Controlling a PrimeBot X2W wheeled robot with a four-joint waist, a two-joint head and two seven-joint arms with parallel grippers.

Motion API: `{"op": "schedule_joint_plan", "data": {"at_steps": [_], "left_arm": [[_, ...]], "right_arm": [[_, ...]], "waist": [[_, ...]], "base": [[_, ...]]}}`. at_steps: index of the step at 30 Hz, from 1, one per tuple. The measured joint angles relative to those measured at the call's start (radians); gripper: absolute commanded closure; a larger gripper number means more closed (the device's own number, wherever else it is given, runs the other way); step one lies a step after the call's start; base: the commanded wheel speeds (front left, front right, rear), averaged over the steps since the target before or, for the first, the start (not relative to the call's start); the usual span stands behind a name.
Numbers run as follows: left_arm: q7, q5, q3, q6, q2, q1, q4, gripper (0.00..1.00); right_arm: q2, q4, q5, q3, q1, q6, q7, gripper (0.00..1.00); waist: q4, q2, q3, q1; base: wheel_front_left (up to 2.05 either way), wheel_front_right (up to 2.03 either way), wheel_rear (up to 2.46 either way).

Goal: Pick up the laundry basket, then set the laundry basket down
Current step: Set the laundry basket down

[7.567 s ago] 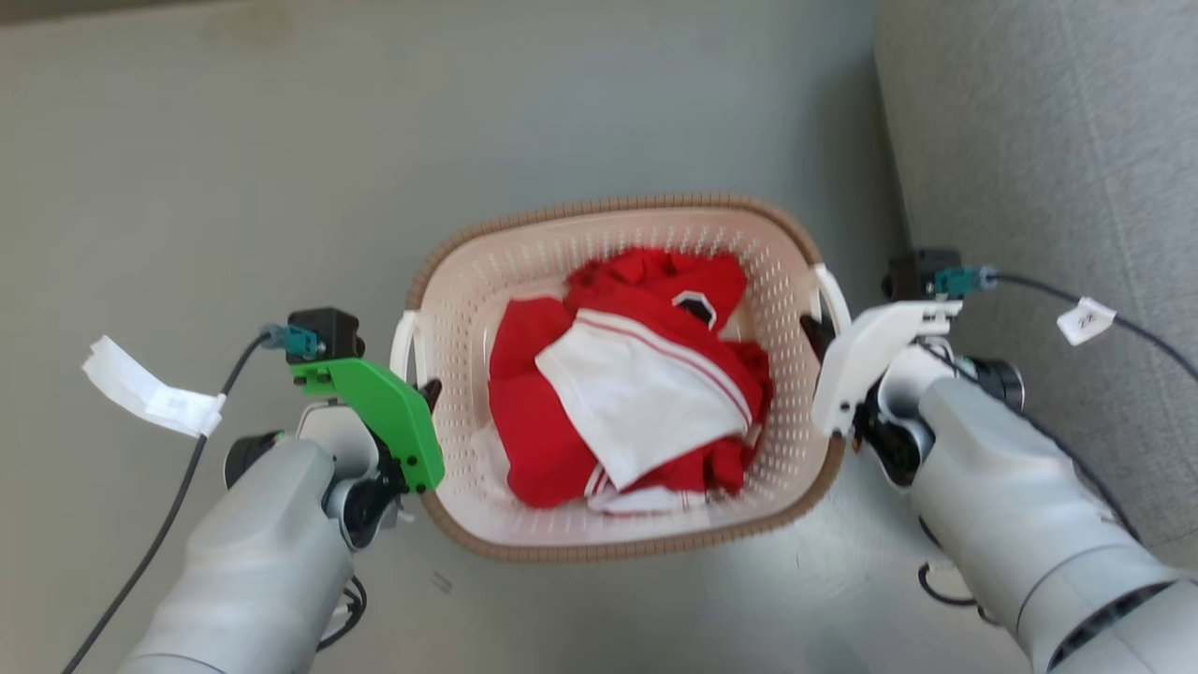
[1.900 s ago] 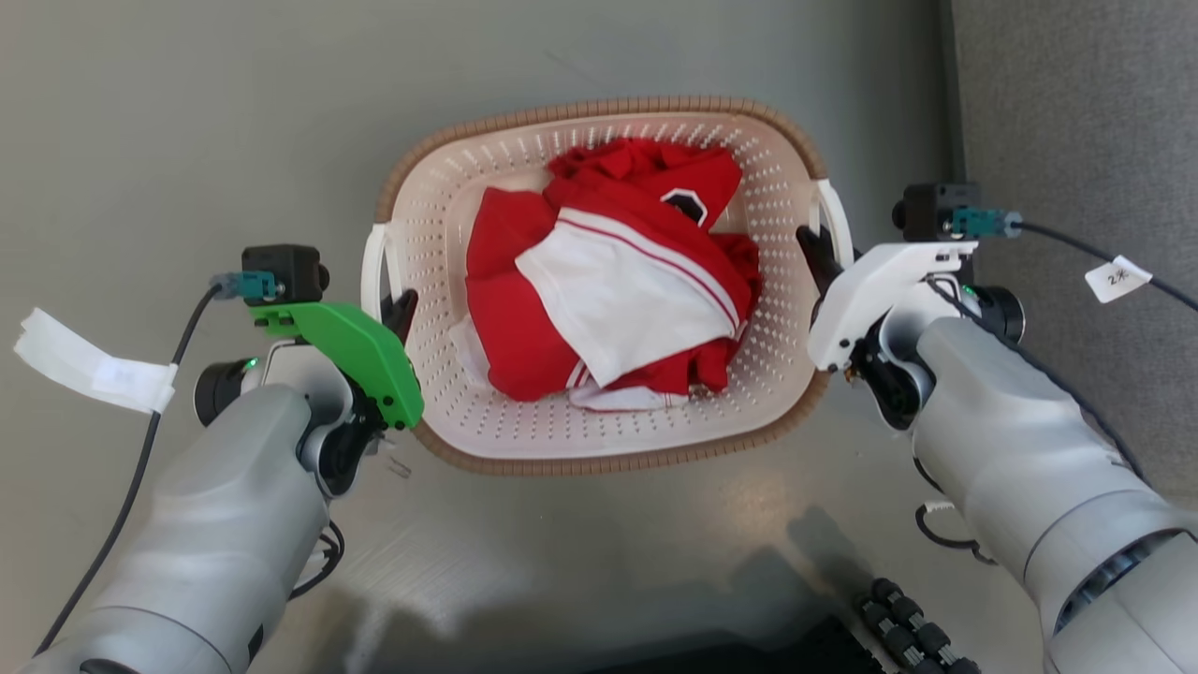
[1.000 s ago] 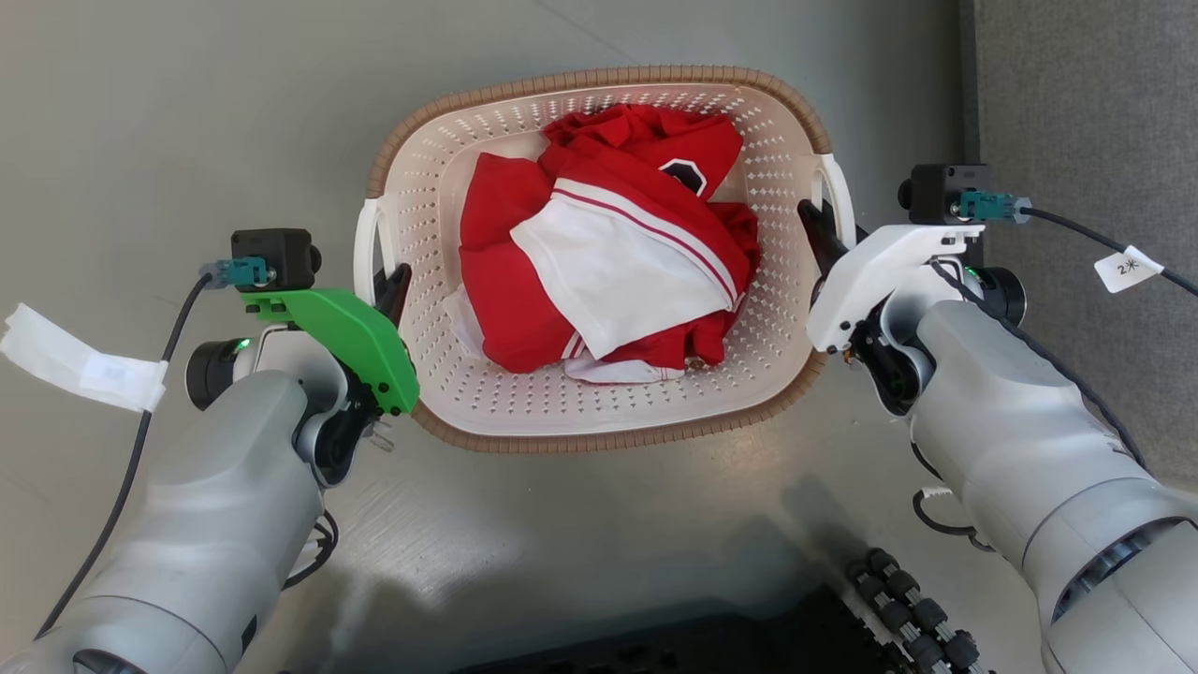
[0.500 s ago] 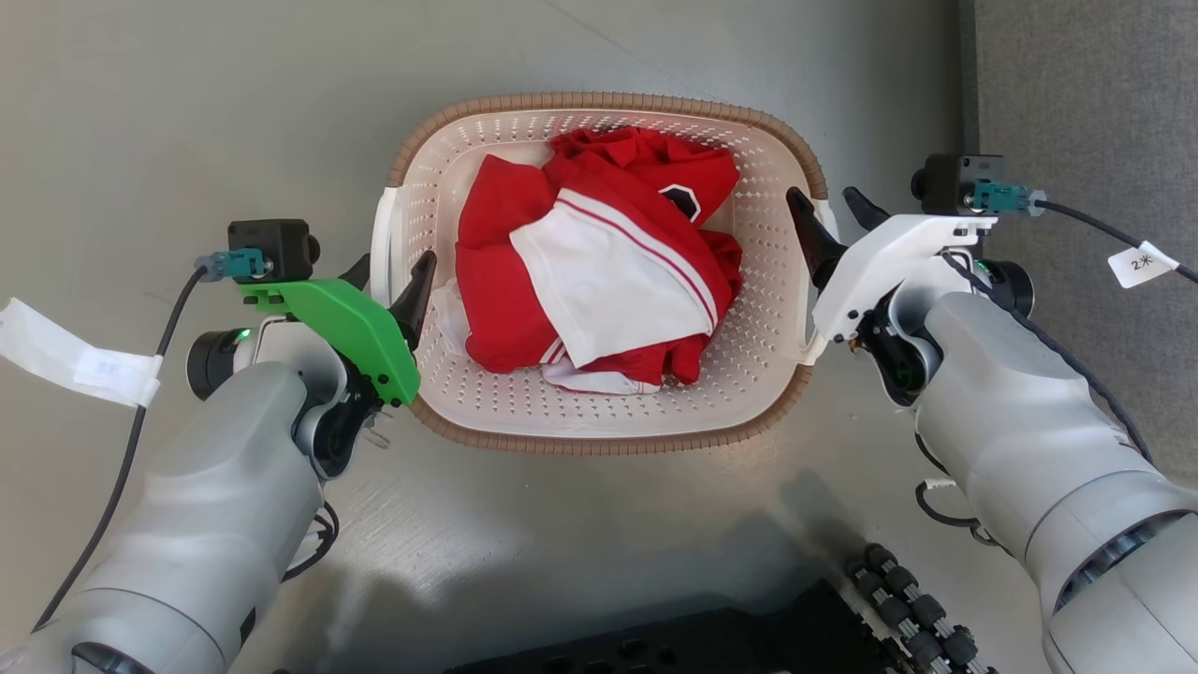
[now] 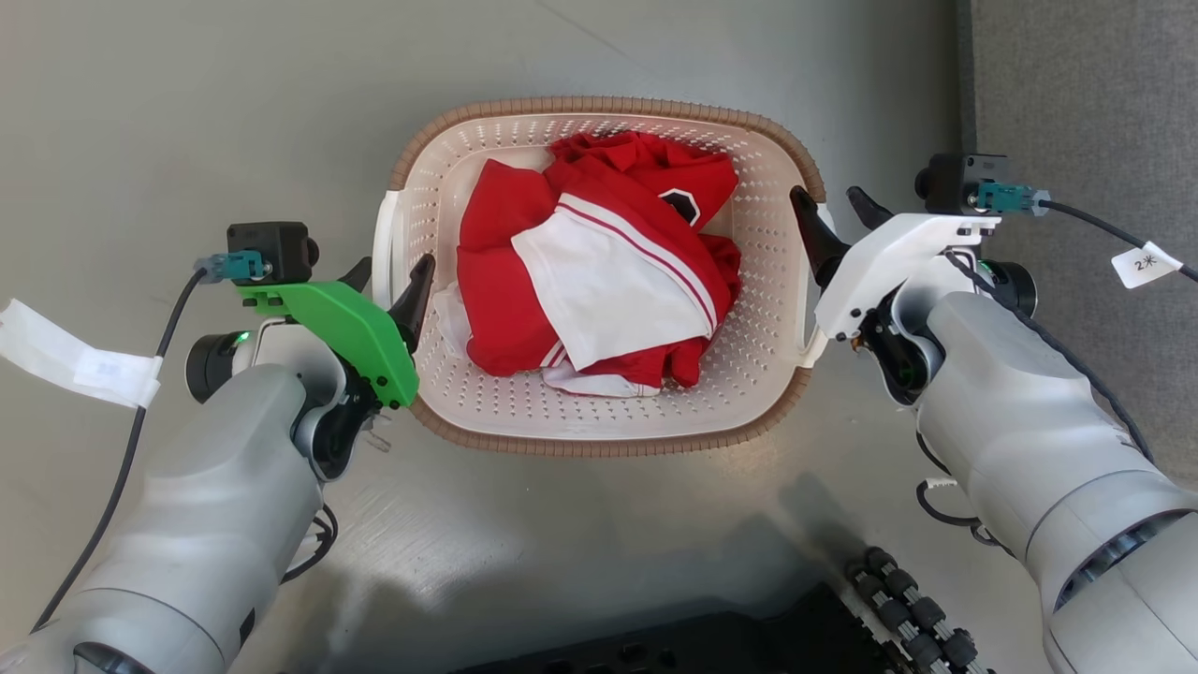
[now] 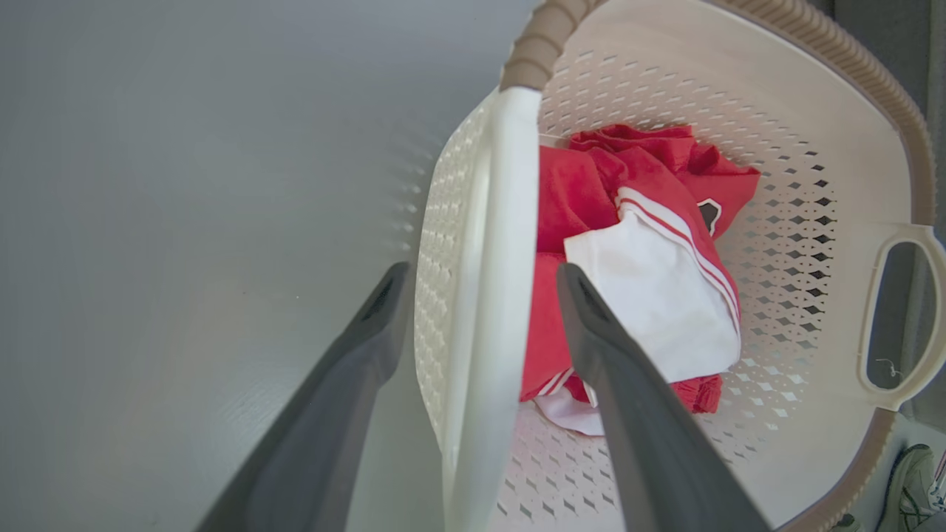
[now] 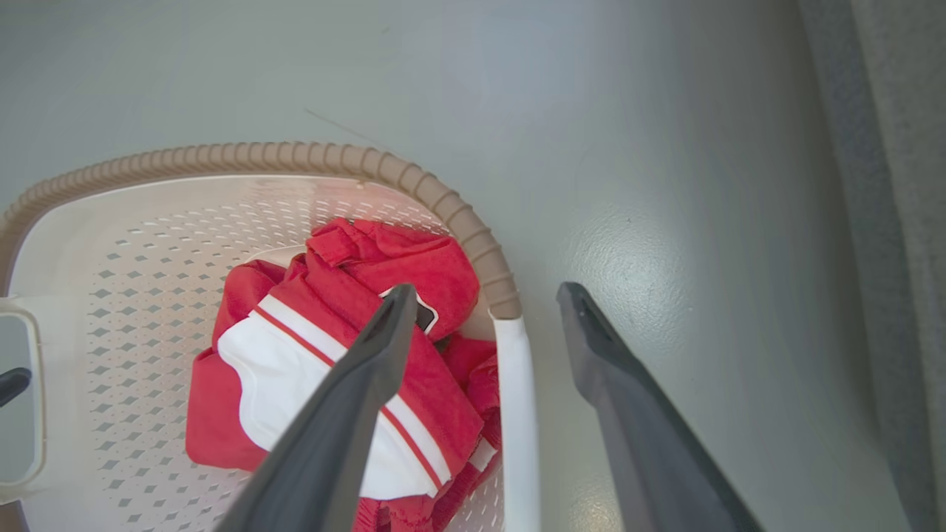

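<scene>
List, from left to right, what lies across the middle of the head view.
White paper tag on a black cable → left claw with green cover → cream perforated plastic laundry basket holding red and white clothes → right claw with white cover → small white cable label.

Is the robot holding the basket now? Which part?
Nothing is held. The left hand and right hand are open, fingers straddling the laundry basket's white side handles without pinching them.
</scene>
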Motion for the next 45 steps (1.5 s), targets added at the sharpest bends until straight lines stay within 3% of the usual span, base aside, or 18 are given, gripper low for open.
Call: {"op": "schedule_joint_plan", "data": {"at_steps": [21, 45], "left_arm": [[-0.049, -0.022, -0.027, 0.000, 0.003, 0.009, 0.019, 0.00], [-0.110, -0.037, -0.021, 0.000, 0.026, 0.159, -0.076, 0.00]], "right_arm": [[0.000, -0.024, 0.000, -0.045, 0.015, -0.007, 0.000, 0.00], [-0.075, -0.210, -0.083, -0.178, 0.191, -0.006, 0.000, 0.00]], "waist": [[-0.007, 0.0000, -0.093, 0.0000], [-0.002, 0.0000, -0.399, -0.0001]], "base": [[0.00, 0.00, 0.00], [0.00, 0.00, 0.00]]}}
